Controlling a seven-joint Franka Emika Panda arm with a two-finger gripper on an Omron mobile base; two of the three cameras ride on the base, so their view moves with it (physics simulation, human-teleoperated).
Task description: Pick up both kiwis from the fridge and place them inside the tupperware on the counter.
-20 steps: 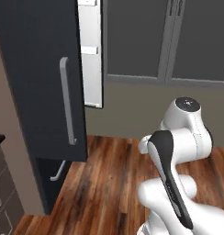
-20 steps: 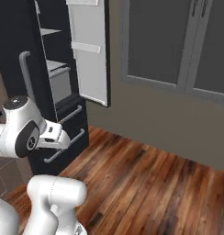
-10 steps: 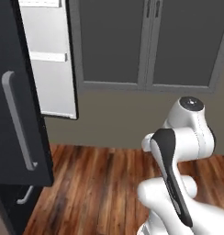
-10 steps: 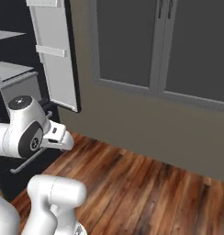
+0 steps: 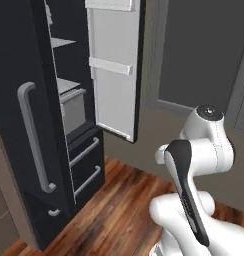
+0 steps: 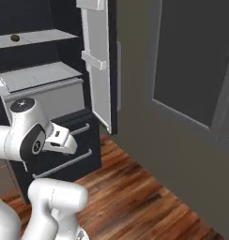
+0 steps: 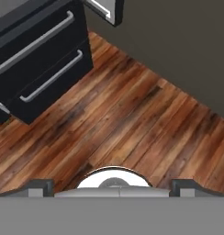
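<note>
- The tall black fridge [image 5: 39,125] with long grey bar handles stands open, and its white-lined door [image 5: 115,70] swings out toward the room.
- On the upper light grey shelf [image 6: 39,38] lies one small dull brown oval kiwi [image 6: 14,37], near the back left. The second kiwi, the yellow-green one, I cannot find from here; it is perhaps hidden deeper inside or on another shelf.
- The white arm [image 5: 194,165] is folded close to its own body, well apart from the shelves. The hand camera looks down on the brown wooden floor [image 7: 132,119] and on the two black lower drawers [image 7: 36,50] with silver handles.
- The claw [image 7: 113,187] sits at the bottom edge of the hand view, and I see only two dark tips there, far to each side. It seems wide open with nothing in it, but I cannot tell for sure.
- I judge the step in hand is the approach to the fridge. To do it well, the base should stop square before the open compartment, not so near that the door blocks the elbow.
- Then the arm should rise to the upper shelf and enter level, between shelf and roof.
- The fruit is tiny and round, so it may roll; the fingers should close slowly from both sides.
</note>
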